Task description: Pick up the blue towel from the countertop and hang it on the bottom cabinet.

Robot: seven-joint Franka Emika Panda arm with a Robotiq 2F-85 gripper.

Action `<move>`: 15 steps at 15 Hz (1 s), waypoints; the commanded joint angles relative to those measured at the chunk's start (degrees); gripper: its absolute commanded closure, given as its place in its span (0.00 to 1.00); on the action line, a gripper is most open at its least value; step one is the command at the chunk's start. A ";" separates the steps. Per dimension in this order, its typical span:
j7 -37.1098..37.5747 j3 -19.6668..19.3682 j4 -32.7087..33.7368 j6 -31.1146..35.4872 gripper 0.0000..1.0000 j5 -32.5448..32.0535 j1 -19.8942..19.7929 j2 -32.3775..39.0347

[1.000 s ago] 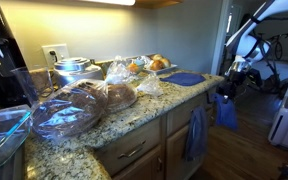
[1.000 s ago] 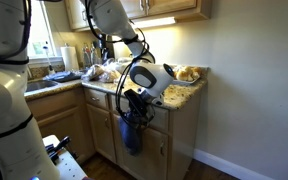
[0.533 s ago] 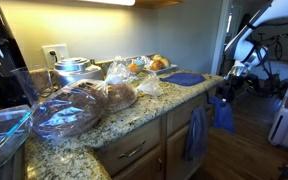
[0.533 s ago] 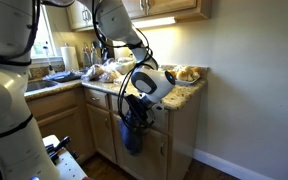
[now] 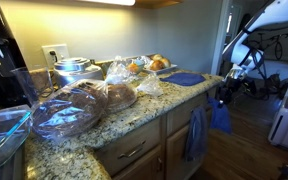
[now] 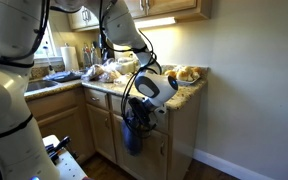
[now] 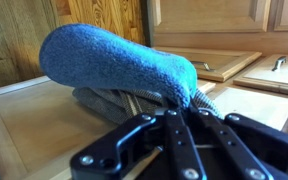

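Note:
The blue towel hangs limp from my gripper just past the end of the granite countertop. In one exterior view it dangles in front of the wooden bottom cabinet; in the other it shows as a bright strip below the gripper, against the wood floor. In the wrist view the towel is bunched right above the shut fingers, with cabinet panels behind it.
A duller slate-blue towel hangs on the cabinet door nearby. A flat blue mat, bagged bread, pots and pastries sit on the countertop. A bar handle is on a drawer front.
The gripper has moved a little with the blue towel still in it, bringing it closer to the cabinet front. Nothing on the countertop has moved.

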 commanded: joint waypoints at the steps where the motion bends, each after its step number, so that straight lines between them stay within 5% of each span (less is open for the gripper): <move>1: -1.28 -0.39 1.13 0.03 0.95 1.71 -0.66 1.44; 15: -1.22 -1.09 1.92 -0.38 0.93 1.81 -2.11 5.18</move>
